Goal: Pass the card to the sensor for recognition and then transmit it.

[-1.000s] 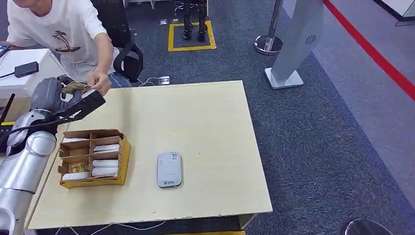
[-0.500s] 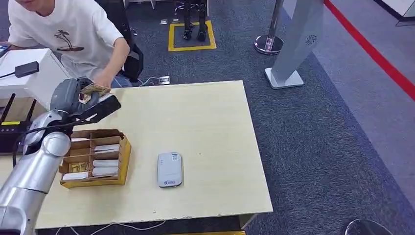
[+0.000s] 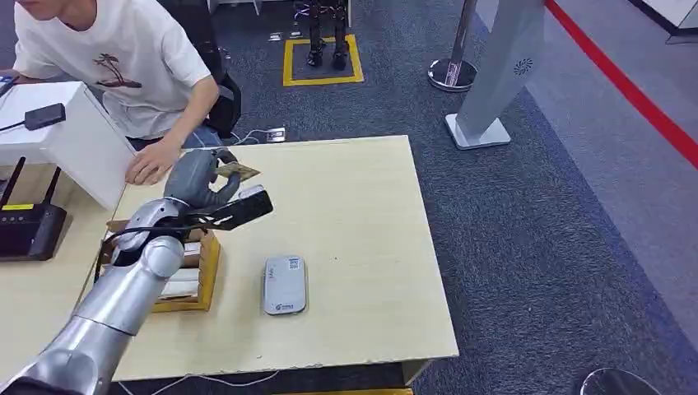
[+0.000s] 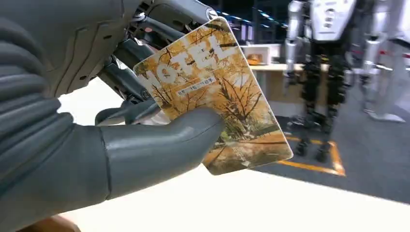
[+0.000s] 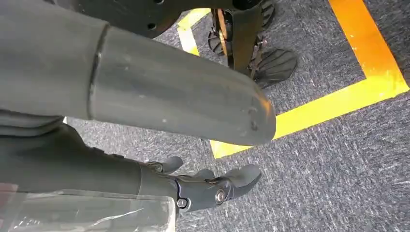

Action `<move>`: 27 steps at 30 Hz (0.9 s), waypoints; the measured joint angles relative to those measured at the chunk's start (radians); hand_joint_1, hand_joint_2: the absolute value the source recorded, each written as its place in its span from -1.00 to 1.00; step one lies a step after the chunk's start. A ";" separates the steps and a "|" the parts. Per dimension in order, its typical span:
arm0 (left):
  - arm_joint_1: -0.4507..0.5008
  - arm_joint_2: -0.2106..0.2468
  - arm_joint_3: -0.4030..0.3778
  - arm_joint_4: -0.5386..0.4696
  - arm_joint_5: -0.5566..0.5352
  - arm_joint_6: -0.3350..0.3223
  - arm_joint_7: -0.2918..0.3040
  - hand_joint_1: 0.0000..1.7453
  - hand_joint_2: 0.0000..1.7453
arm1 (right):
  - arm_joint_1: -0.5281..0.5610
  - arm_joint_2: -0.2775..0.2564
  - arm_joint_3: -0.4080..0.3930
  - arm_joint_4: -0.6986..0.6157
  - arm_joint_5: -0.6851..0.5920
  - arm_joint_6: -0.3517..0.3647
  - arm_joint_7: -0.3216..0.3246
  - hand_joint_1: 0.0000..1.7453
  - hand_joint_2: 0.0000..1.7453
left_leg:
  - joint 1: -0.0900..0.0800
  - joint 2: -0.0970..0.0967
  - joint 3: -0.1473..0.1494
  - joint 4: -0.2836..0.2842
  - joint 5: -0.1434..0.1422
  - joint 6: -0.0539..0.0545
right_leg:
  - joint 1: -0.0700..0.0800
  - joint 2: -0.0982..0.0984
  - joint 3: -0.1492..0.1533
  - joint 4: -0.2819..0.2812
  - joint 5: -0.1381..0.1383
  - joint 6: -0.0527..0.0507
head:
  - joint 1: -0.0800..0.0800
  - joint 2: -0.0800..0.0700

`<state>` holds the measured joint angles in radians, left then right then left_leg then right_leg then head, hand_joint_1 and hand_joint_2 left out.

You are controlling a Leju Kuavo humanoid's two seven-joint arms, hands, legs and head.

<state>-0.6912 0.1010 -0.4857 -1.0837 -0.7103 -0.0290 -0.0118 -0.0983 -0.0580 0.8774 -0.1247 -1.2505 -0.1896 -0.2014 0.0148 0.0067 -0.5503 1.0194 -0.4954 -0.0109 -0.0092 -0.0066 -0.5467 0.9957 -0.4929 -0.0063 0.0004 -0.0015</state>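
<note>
My left hand (image 3: 200, 179) hovers above the far left part of the wooden table (image 3: 354, 214). It pinches an orange hotel card (image 3: 239, 172) between thumb and fingers. In the left wrist view the thumb (image 4: 159, 150) presses across the face of the card (image 4: 217, 92), which shows autumn trees. The grey-white sensor (image 3: 285, 285) lies flat on the table, nearer the front edge and well short of the card. My right hand (image 5: 145, 96) hangs over the carpet floor with its fingers apart and nothing in them.
A cardboard card box (image 3: 197, 267) with compartments holding white cards sits under my left forearm. A person in a white shirt (image 3: 115, 58) leans in at the far left, one hand (image 3: 150, 167) resting on the table corner. A black router (image 3: 25, 222) and a white box (image 3: 74, 140) stand to the left.
My left arm has swung to the right with the card, from beside the person's hand to over the table. The person's hand has come away from the card and dropped to the table.
</note>
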 joint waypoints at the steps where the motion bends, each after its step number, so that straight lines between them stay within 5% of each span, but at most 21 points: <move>1: 0.005 -0.017 -0.013 0.010 0.000 0.002 -0.003 1.00 1.00 | 0.000 -0.001 0.003 0.000 0.000 0.001 0.000 -1.00 -1.00 | 0.000 0.000 0.000 0.000 0.000 0.000 | 0.000 0.000 0.000 0.000 0.000 0.000 | 0.000 0.000; 11: 0.063 -0.087 -0.085 0.085 0.004 0.025 -0.011 1.00 1.00 | 0.000 -0.006 0.031 0.001 -0.010 0.001 0.001 -1.00 -1.00 | 0.000 0.000 0.000 0.000 0.000 0.000 | 0.000 0.000 0.000 0.000 0.000 0.000 | 0.000 0.000; 27: 0.086 -0.099 -0.099 0.164 -0.027 0.036 0.016 1.00 1.00 | 0.000 -0.009 0.060 0.006 -0.038 -0.002 0.004 -1.00 -1.00 | 0.000 0.000 0.000 0.000 0.000 0.000 | 0.000 0.000 0.000 0.000 0.000 0.000 | 0.000 0.000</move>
<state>-0.6055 0.0019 -0.5844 -0.9201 -0.7378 0.0072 0.0046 -0.0987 -0.0668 0.9377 -0.1183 -1.2882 -0.1919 -0.1972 0.0146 0.0069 -0.5506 1.0193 -0.4955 -0.0108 -0.0095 -0.0064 -0.5469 0.9957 -0.4928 -0.0061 0.0004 -0.0015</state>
